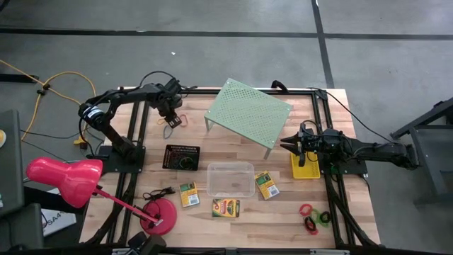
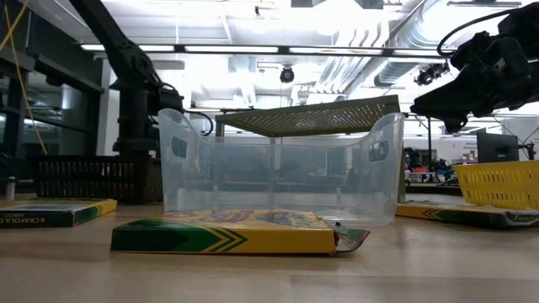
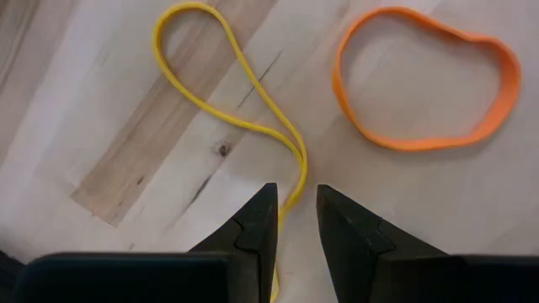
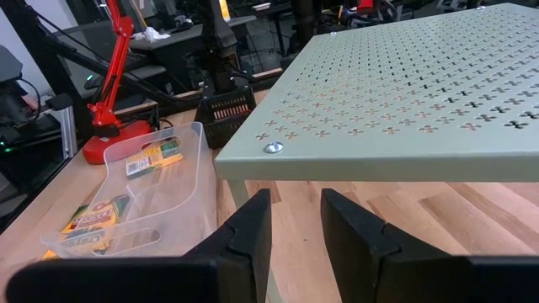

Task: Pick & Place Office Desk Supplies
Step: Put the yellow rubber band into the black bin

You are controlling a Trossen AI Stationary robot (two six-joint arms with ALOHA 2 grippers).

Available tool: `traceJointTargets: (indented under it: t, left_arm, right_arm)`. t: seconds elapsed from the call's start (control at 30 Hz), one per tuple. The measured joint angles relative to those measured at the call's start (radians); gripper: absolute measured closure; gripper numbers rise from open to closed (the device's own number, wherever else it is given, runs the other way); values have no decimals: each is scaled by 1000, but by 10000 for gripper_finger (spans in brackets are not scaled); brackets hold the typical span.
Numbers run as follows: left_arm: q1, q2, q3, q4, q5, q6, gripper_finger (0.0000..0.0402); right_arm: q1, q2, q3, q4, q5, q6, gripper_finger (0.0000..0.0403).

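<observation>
In the left wrist view a yellow rubber band point(image 3: 227, 101) and an orange rubber band point(image 3: 425, 84) lie flat on the wood. My left gripper point(image 3: 295, 202) points down over them near the table's far left point(image 1: 168, 119), open by a narrow gap, with the yellow band's narrow end between its fingers. My right gripper point(image 4: 295, 210) hovers open and empty at the table's right point(image 1: 286, 146), beside the yellow basket point(image 1: 306, 168). Three green-and-yellow card boxes point(image 1: 187, 193) point(image 1: 226, 207) point(image 1: 266, 184) lie flat around the clear tub point(image 1: 230, 179). The black mesh tray point(image 1: 182, 157) sits left of the tub. Little rings point(image 1: 313, 216) lie near the front right. My left gripper comes from above with one finger on either side of the yellow band's narrow end point(image 3: 296, 172). The band lies flat and slack on the table. Whether a finger touches it I cannot tell.
The pale green perforated shelf point(image 1: 248, 113) stands on legs at the far middle, right in front of my right gripper point(image 4: 404, 93). The pink-red lamp point(image 1: 67, 180) and its base point(image 1: 157, 212) occupy the near left. A black cable point(image 1: 159, 193) lies by the lamp's base.
</observation>
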Motion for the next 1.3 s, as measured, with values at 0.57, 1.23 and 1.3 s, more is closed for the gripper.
traceJointTargets:
  t: [0.57, 1.23, 1.3]
  left_arm:
    - [0, 0, -27, 35, 5, 24, 322]
    - [0, -2, -42, 47, 18, 13, 376]
    - [0, -2, -42, 49, 18, 13, 393]
  right_arm:
    - [0, 0, 0, 0, 0, 0, 309]
    - [0, 0, 0, 0, 0, 0, 309]
    - [0, 0, 0, 0, 0, 0, 309]
